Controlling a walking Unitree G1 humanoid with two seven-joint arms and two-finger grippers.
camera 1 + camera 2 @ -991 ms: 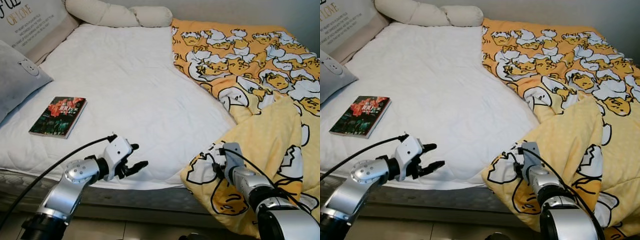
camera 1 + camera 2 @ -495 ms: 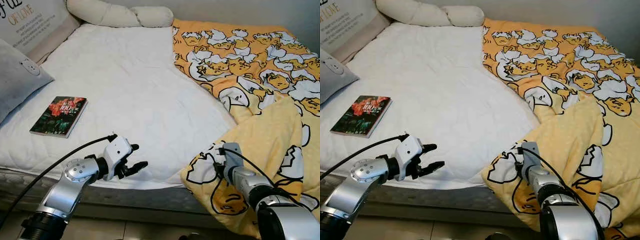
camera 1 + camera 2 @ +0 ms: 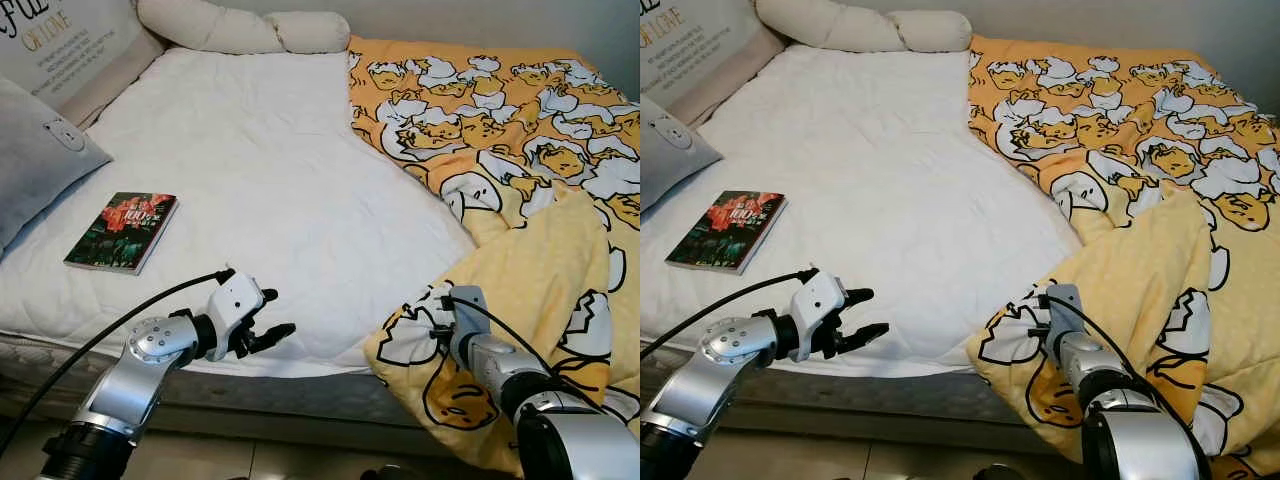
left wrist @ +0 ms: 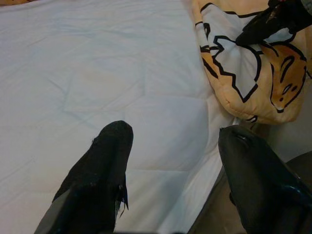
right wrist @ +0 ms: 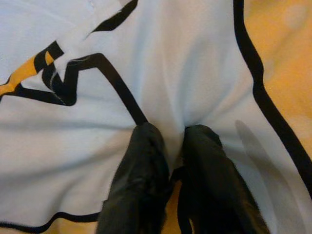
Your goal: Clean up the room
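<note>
Down at the near edge of the bed's white quilted mattress cover (image 3: 270,190), the right gripper (image 5: 168,161) has its two black fingers pressed nearly together on a fold of the yellow-and-orange cartoon-print quilt (image 3: 520,170), a pinch of white fabric caught between them. That quilt covers the bed's right side up to the far edge, and its near corner is bunched and spills over the near edge around the right arm. The left gripper (image 3: 262,318) hovers just above the near edge, left of the bunched corner, fingers (image 4: 105,161) spread wide apart and holding nothing. A dark-covered paperback book with a red floral picture (image 3: 122,231) lies flat near the left edge of the bed, just beside a grey cushion (image 3: 40,160). Cream bolster pillows (image 3: 240,28) lie along the far edge, and a beige cushion with printed lettering (image 3: 70,45) leans at the far left corner
</note>
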